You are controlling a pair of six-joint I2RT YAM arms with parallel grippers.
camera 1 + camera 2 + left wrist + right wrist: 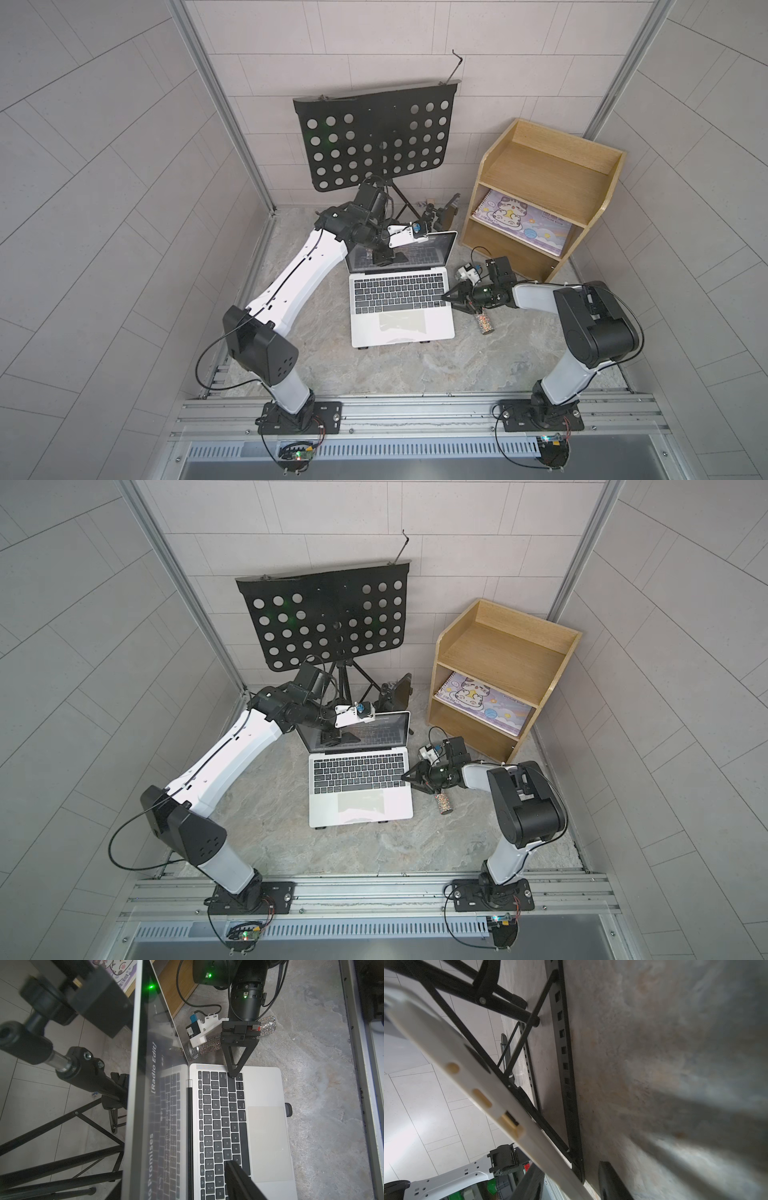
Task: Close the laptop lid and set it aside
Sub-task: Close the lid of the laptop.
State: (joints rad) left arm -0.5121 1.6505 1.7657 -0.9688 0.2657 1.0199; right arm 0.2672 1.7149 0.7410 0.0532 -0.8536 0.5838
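Note:
The silver laptop point(401, 328) point(361, 812) stands open on a black folding stand point(566, 1064) at the table's middle. Its lid point(432, 249) point(386, 729) point(133, 1084) is upright and the screen shows faint text. My left gripper point(384, 249) point(338, 729) straddles the lid's top edge with its jaws open. One finger point(239, 1180) hangs over the keys and the other is hidden behind the lid. My right gripper point(446, 300) point(405, 777) point(571, 1184) is open around the base's right edge. Its upper fingertip point(232, 1074) rests on the keyboard's corner and the lower finger sits under the base.
A glittery microphone point(484, 326) point(207, 1045) lies on the table just under my right wrist. A black perforated music stand point(374, 141) on a tripod rises behind the laptop. At the back right, a wooden shelf point(540, 166) holds a cartoon-cat notebook point(519, 224).

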